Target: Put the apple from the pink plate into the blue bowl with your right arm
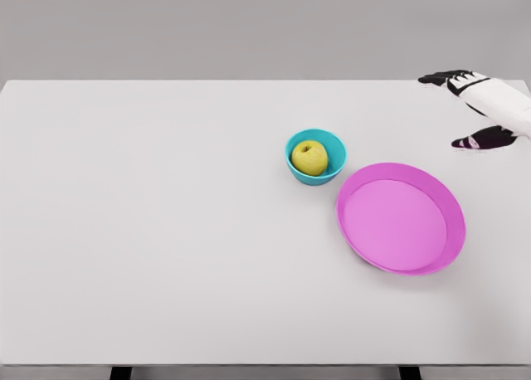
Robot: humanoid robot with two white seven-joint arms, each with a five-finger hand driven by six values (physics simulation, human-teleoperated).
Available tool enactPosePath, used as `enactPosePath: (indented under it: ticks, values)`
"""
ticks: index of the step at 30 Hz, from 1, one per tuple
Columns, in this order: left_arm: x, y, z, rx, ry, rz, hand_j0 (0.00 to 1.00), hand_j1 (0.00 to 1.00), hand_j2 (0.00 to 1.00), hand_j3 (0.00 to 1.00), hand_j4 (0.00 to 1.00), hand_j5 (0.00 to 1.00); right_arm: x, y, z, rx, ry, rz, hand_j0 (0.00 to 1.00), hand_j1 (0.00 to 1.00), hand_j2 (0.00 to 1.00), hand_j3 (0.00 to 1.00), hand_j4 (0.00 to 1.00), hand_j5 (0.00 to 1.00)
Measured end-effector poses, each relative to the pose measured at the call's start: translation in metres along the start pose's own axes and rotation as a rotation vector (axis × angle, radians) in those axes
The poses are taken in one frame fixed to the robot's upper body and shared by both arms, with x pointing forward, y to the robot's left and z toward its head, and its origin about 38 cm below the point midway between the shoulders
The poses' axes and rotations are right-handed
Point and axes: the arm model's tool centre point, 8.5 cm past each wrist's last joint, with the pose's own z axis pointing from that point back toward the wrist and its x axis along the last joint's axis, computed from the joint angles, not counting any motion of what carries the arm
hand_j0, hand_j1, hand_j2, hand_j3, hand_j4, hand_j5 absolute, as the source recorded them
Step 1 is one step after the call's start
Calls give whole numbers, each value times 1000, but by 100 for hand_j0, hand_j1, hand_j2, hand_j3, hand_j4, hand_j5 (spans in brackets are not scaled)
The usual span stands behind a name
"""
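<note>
Hovering spread and empty, right hand (474,106); apple (309,157) in blue bowl (334,145).

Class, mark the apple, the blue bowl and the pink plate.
apple (309,157), head view, middle of its yellow skin
blue bowl (336,151), head view, right rim
pink plate (396,225), head view, bare flat centre

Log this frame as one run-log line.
yellow-green apple: in small blue bowl | round pink plate: empty | right hand: open, holding nothing, far right | left: unseen
</note>
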Motion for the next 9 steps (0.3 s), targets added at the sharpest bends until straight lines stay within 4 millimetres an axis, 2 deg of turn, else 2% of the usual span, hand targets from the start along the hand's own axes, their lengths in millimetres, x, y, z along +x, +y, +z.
enactPosePath:
  ticks: [9]
  values:
    - [0,0,0,0,0,0,100,100,100,100,100,100,6,3,-7,-90,-12,-60,100,100,100,100,100,100]
